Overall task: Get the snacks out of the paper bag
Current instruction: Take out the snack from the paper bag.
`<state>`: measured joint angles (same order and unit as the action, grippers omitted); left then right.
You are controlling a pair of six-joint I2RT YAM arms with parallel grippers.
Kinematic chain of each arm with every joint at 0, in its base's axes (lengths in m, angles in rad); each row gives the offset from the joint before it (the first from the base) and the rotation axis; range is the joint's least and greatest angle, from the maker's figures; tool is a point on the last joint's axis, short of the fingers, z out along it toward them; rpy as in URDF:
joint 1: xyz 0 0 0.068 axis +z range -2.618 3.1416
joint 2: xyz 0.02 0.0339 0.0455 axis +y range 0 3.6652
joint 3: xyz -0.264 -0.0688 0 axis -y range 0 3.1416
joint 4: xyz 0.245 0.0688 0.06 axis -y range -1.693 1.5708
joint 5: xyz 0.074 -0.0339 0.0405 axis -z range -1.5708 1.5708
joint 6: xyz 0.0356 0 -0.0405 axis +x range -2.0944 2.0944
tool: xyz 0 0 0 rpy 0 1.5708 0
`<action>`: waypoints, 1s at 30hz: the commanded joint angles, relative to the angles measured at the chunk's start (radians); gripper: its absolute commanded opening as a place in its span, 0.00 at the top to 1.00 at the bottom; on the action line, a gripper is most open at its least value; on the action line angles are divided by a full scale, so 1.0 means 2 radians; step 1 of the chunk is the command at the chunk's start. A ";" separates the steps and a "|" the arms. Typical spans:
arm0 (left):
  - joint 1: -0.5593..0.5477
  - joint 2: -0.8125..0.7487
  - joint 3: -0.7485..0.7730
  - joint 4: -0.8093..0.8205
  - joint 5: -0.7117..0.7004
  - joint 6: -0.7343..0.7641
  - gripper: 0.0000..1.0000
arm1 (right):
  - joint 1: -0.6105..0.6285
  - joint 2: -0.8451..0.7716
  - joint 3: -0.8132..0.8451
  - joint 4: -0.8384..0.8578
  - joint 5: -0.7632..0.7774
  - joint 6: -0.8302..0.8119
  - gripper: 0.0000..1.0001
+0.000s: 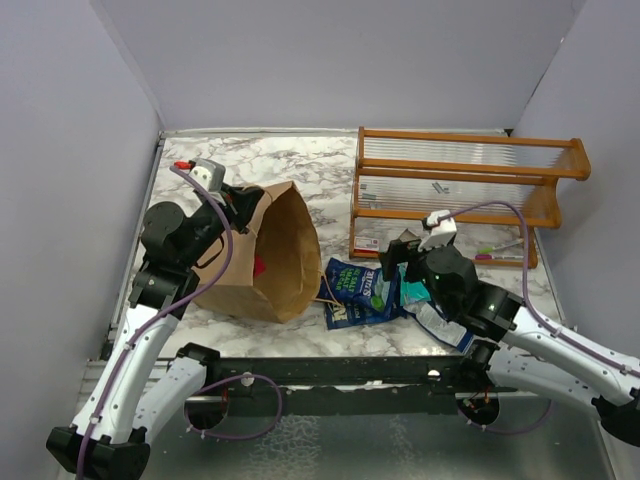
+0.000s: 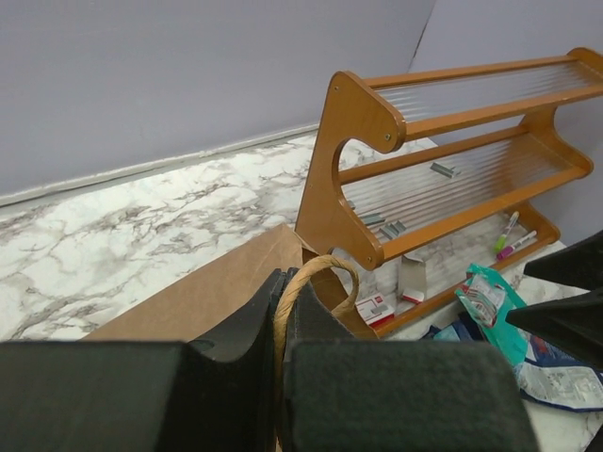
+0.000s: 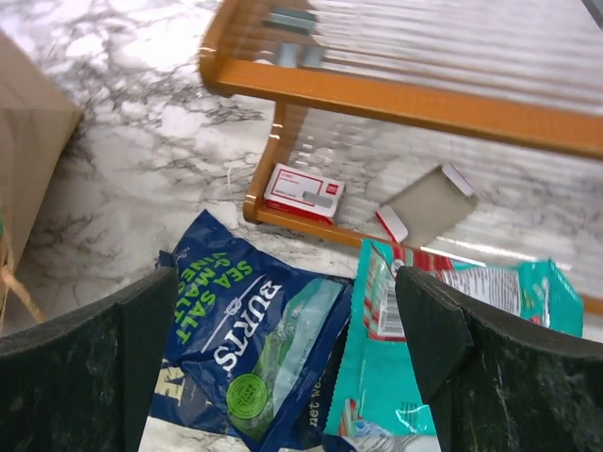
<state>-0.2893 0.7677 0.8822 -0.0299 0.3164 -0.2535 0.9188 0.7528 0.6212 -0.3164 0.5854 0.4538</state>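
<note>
The brown paper bag (image 1: pixel 275 255) lies on its side on the marble table, its mouth facing right, with a pink-red snack (image 1: pixel 259 267) inside. My left gripper (image 1: pixel 240 205) is shut on the bag's twisted-paper handle (image 2: pixel 292 292) at its upper rim. A dark blue snack packet (image 1: pixel 358 290) with white lettering lies on the table right of the bag; it also shows in the right wrist view (image 3: pixel 250 330). A teal packet (image 3: pixel 405 358) lies beside it. My right gripper (image 1: pixel 400 255) hangs open and empty just above these packets.
An orange-brown wooden rack (image 1: pixel 455 190) stands at the back right, with a small red-and-white packet (image 3: pixel 303 191) and a grey card (image 3: pixel 429 202) on its lowest shelf. Pens (image 1: pixel 498 252) lie at its right end. Grey walls close in the table's sides.
</note>
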 commanded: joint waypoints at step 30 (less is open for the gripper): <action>0.000 -0.027 -0.019 -0.070 0.183 0.002 1.00 | 0.069 0.223 0.000 0.333 -0.450 -0.459 0.35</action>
<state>-0.2897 0.7361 0.8349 -0.1291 0.7280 -0.2806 1.0401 1.2110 0.6724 0.2329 -0.2874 -0.2367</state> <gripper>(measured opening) 0.010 0.692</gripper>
